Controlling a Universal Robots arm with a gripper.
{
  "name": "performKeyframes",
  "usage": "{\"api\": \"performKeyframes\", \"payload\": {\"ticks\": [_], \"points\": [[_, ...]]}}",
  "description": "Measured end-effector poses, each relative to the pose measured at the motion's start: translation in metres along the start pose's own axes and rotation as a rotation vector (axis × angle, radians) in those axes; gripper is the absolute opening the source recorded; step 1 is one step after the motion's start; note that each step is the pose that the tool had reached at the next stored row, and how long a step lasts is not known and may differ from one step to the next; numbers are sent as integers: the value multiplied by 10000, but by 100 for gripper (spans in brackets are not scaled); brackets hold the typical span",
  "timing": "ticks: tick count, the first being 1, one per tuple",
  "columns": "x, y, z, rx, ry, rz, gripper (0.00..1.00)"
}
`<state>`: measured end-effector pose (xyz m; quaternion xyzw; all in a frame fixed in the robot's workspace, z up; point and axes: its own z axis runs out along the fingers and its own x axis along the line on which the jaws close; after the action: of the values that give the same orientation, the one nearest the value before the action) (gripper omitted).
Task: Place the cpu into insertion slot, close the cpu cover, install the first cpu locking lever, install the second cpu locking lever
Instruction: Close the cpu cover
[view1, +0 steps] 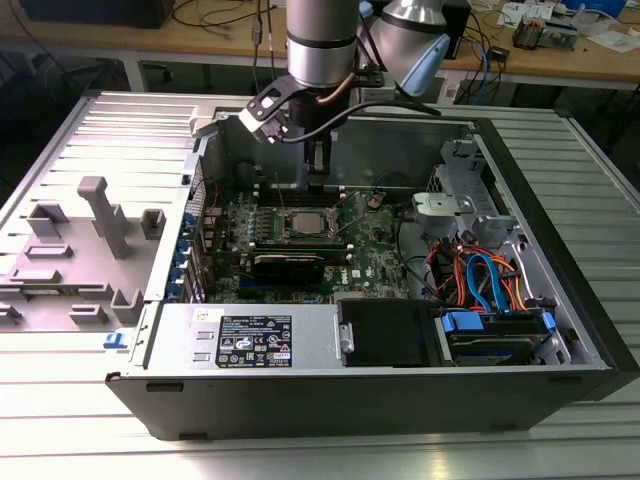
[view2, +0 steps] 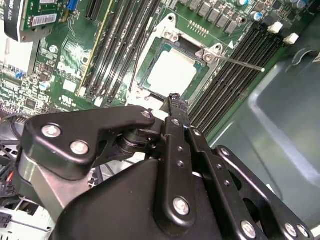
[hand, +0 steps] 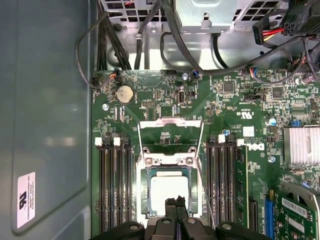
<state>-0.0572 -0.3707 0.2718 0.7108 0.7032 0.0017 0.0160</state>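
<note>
cpu (hand: 162, 187) already in the insertion slot (hand: 142, 196), pincer (hand: 176, 201) pinched shut right over it, cpu cover (hand: 170, 121) flipped open just beyond

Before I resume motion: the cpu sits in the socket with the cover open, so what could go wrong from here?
The gripper tip hangs over the seated cpu; a descent could scratch or shift it. The cpu cover is open and the thin locking lever juts out free, so a sideways move might snag either.
</note>
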Motion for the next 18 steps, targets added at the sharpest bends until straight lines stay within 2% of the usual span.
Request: {"api": "performKeyframes", "payload": {"ticks": [10,18], "points": [[1,118,3,0,0,-1,11],[2,174,5,0,0,0,11]]}}
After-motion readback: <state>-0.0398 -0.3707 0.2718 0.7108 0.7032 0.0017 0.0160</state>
